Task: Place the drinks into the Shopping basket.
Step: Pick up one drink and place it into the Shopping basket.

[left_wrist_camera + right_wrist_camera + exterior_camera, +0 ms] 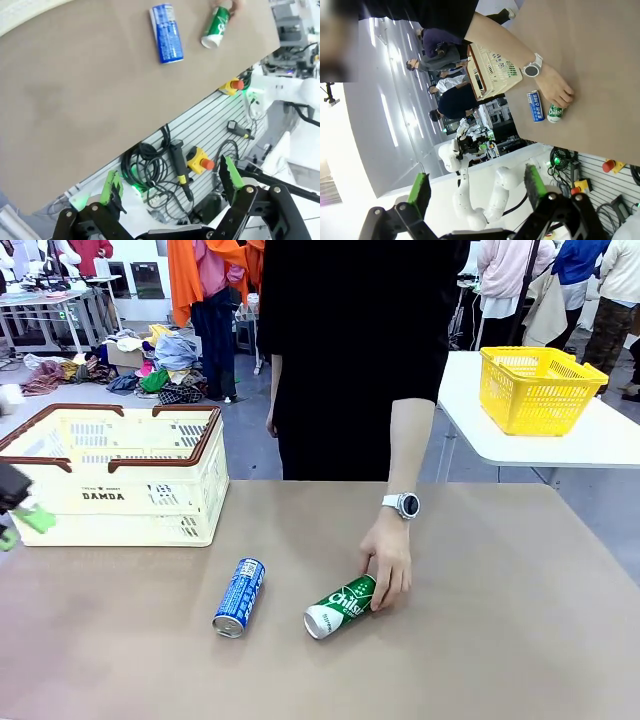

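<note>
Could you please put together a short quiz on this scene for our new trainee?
1. True or false: the blue can lies on its side on the table.
2. How many of the two drinks are inside the Shopping basket?
3. The person's hand rests on: A) the green can, B) the blue can, C) the Shopping basket.
Key: 1 true; 2 none; 3 A.
</note>
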Robot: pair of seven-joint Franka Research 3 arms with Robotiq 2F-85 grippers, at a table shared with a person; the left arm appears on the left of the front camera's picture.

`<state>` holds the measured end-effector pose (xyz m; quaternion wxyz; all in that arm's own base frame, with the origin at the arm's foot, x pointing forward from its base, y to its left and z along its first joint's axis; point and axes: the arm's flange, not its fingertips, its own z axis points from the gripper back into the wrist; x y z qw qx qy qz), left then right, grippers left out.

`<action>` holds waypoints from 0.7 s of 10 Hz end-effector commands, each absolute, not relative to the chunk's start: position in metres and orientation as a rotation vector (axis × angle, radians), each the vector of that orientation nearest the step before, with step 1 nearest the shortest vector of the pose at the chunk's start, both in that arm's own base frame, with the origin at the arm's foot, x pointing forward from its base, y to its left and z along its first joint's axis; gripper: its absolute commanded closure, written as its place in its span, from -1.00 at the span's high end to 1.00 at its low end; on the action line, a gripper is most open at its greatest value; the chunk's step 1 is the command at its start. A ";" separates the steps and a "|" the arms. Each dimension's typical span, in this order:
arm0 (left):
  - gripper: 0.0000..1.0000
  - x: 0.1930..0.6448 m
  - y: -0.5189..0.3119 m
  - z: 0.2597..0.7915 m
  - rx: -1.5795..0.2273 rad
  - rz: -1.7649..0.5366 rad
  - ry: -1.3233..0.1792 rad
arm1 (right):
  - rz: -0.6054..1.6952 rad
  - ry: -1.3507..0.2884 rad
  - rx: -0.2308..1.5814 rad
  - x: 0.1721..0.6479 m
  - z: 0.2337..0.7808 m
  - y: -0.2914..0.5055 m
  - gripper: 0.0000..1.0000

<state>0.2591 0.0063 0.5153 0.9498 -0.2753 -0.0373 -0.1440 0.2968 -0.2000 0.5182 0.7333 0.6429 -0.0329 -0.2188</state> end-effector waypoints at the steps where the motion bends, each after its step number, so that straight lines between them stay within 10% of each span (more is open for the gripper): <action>1: 1.00 0.246 -0.054 0.479 -0.530 -0.337 -0.063 | -0.484 -0.069 1.431 0.297 0.524 -0.201 1.00; 4: 1.00 0.267 -0.145 0.454 -0.348 -0.435 -0.052 | -0.484 -0.069 1.431 0.297 0.524 -0.201 1.00; 7: 1.00 0.292 -0.043 0.452 -0.519 -0.323 -0.111 | -0.484 -0.069 1.431 0.297 0.524 -0.201 1.00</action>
